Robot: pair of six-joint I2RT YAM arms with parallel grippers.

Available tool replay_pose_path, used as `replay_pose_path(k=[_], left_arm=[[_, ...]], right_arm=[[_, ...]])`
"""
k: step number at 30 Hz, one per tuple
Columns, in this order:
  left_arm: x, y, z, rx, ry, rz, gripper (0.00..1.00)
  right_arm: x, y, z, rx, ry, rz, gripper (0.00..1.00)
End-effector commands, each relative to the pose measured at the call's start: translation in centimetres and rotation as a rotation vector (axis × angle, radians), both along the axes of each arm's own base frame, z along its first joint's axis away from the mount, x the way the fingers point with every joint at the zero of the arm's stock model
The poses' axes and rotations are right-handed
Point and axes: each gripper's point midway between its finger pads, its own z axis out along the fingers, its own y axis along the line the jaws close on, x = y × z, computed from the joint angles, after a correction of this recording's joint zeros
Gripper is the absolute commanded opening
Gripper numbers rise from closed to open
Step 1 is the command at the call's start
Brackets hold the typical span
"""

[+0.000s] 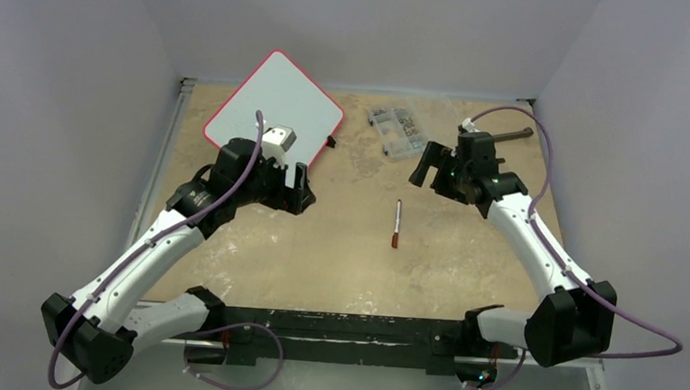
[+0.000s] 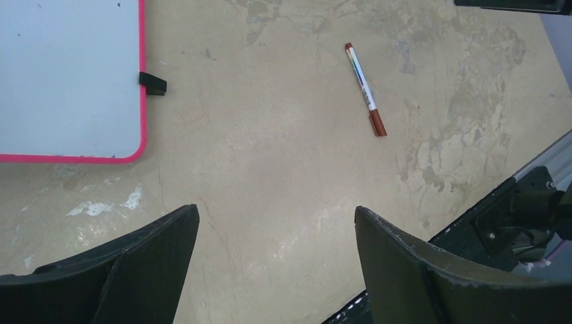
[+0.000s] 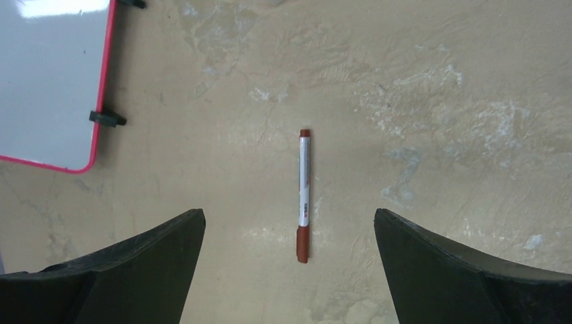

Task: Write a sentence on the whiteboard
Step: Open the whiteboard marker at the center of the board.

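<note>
- Overall, worn tan table (image 1: 337, 267), pale walls (image 1: 61, 51); whiteboard (image 1: 275, 100) at eleven o'clock, corner hidden behind left arm (image 1: 234, 175).
- Left gripper (image 2: 276, 212) and right gripper (image 3: 289, 213) gape wide, empty.

A clear parts box (image 1: 395, 128) sits on the tan table (image 1: 319, 257).

Soft, even overhead light keeps all three views bright with only faint, short shadows, a pale glare washes the top edge of the whiteboard (image 3: 47, 88) in the right wrist view, and the top view looks slightly soft.
</note>
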Motion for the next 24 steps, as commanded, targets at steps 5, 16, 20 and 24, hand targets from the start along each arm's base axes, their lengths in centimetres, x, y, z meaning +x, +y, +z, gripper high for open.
replay_pose_path(k=[5, 16, 20, 24], left_arm=[[-4.0, -0.8, 1.0, 0.02, 0.012, -0.03, 0.82], [-9.1, 0.7, -1.4, 0.007, 0.09, 0.002, 0.77], [-10.0, 1.0, -2.1, -0.019, 0.105, 0.021, 0.77], [-10.3, 0.9, -2.6, -0.016, 0.111, 0.013, 0.77]], right_arm=[[-2.5, 3.1, -1.8, -0.077, 0.097, 0.053, 0.95], [-2.8, 4.1, -7.6, -0.18, 0.228, 0.021, 0.8], [-3.5, 3.6, -10.1, -0.232, 0.29, 0.013, 0.69], [-3.4, 3.9, -11.5, -0.227, 0.307, 0.013, 0.63]])
